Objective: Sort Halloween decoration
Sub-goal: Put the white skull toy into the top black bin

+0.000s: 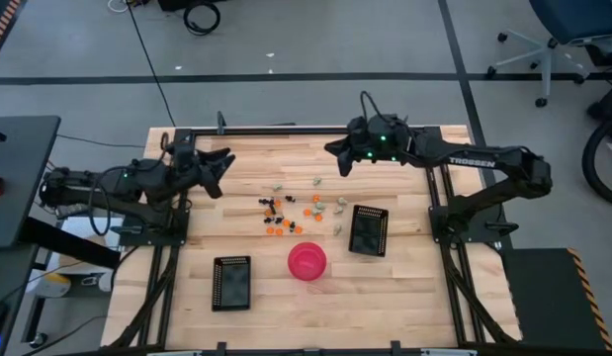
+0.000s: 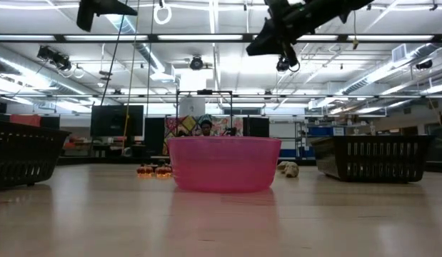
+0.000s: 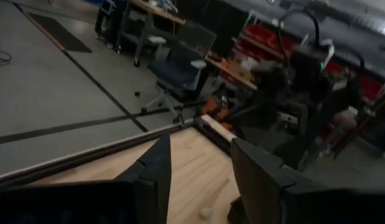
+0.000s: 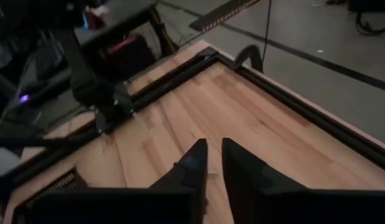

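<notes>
My left gripper [image 1: 220, 170] is up in the air over the left side of the table [image 1: 404, 282], and its two fingers [image 3: 160, 168] are apart with nothing between them. My right gripper [image 1: 337, 158] is up over the far edge of the table, with only a thin gap between its fingers [image 4: 192, 163] and nothing in it. The Halloween decoration [image 1: 286, 210], tiny orange, black and pale pieces, lies spread on the wood in the middle, just behind the pink bowl [image 1: 307, 261] and between the two black trays [image 1: 231, 282].

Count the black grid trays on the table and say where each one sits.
2. One black grid tray lies near the table's front edge, on the left arm's side of the pink bowl; the other tray lies on the right arm's side, slightly farther back. None seems hidden.
</notes>
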